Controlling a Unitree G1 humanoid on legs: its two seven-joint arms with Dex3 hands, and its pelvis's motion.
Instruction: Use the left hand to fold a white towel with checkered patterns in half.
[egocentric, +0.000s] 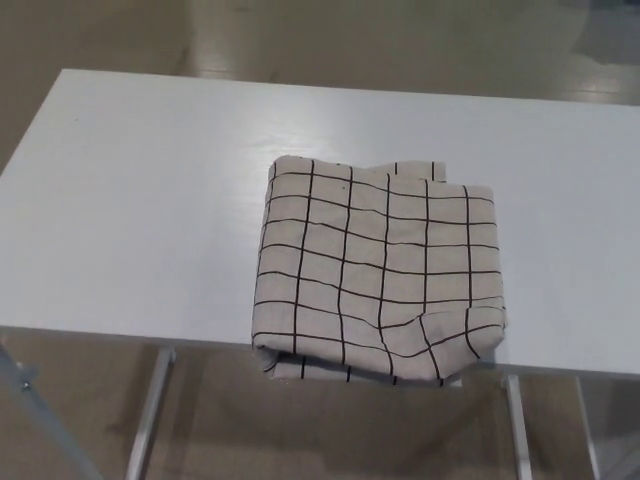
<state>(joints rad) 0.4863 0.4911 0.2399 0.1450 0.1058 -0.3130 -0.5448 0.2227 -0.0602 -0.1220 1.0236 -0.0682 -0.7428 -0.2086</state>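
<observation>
Checkered towel (378, 270) lying folded on the white counter (140, 210), its near edge hanging just over the front rim, neither hand in sight, fingers' state impossible to tell

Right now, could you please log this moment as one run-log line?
towel: folded, near edge overhanging table | left hand: not in view | right hand: not in view | fold: appears done

Table (140, 220) bare on left & far side, open approach there; only obstacle is folded towel (380, 270), center-right, its near edge overhanging table's front rim; right strip narrow but free
</observation>
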